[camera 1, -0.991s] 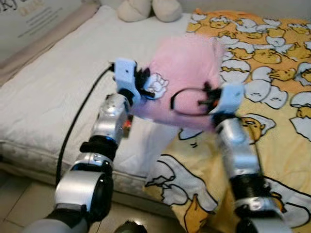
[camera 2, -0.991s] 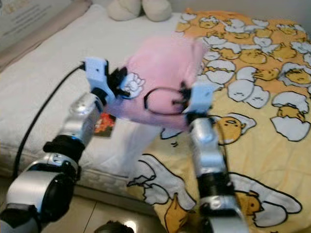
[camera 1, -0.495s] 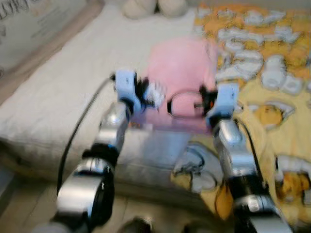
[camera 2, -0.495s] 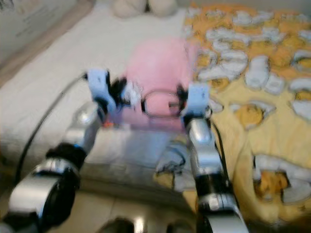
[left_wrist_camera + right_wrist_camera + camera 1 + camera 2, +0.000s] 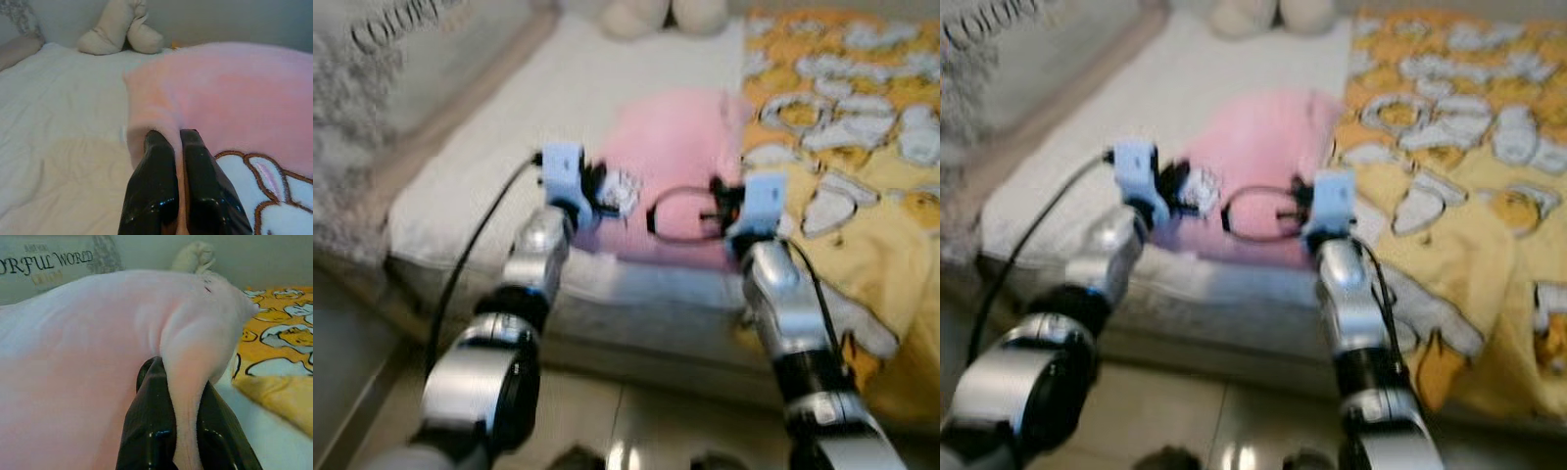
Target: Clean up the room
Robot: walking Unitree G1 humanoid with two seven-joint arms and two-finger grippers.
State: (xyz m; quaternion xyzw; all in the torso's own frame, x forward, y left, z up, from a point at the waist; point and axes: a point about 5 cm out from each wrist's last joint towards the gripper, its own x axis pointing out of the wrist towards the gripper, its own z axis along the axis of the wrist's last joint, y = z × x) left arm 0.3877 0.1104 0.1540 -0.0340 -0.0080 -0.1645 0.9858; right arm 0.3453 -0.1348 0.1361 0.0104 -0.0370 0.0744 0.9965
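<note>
One pink plush pillow (image 5: pixel 680 166) sits mid-frame in the eye views, held up by both hands over the near part of the white mattress (image 5: pixel 509 127), its right edge against the yellow patterned duvet (image 5: pixel 862 176). White cartoon patch with brown outline (image 5: pixel 264 196) on the pillow's near left corner. Left hand (image 5: pixel 175 142) has both black fingers (image 5: pixel 151 181) pressed together with a fold of the pink fabric pinched between them, at that near left corner, just beside the patch. Right hand (image 5: pixel 178 382) likewise closed on a ridge of pink fabric that runs between its fingers (image 5: pixel 146 426), at the near right corner next to the duvet. In the left eye view both hands are level with each other, centre frame, blue wrist housings either side of the pillow's near edge; a black cable loop (image 5: pixel 680 211) hangs between them over the fabric. Black cable (image 5: pixel 470 264) runs down along the left arm. Cream plush toy (image 5: pixel 120 29) at the head of the mattress, top centre of the eye views, well apart from the pillow. Grey cushion with lettering (image 5: pixel 49 264) at upper left. Tiled floor (image 5: pixel 636 431) along the bottom of the frame. Eye views are blurred.
</note>
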